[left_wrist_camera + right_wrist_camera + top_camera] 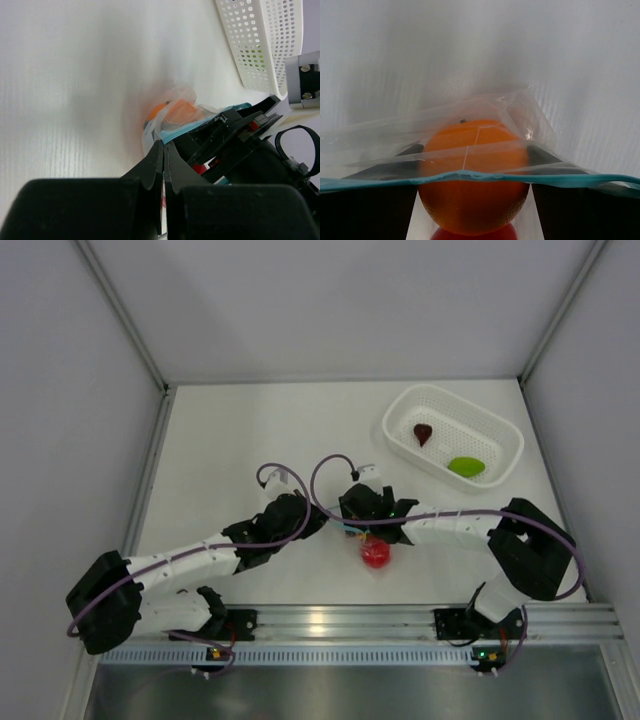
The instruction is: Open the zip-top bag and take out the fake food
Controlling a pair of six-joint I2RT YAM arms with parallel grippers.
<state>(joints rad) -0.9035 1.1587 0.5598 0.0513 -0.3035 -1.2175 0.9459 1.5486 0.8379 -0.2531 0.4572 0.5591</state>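
Note:
The zip-top bag lies between my two grippers, its teal zip strip across the open mouth. My left gripper is shut on the bag's edge by the strip. My right gripper reaches into the mouth, its fingers open on either side of the orange ball, which is half inside the bag. The ball also shows through the plastic in the left wrist view. The red ball lies on the table just near of the right gripper. The lime-green piece and the maroon piece lie in the basket.
The white perforated basket stands at the back right of the white table; its wall shows in the left wrist view. Grey walls close the table on the left, back and right. A metal rail runs along the near edge.

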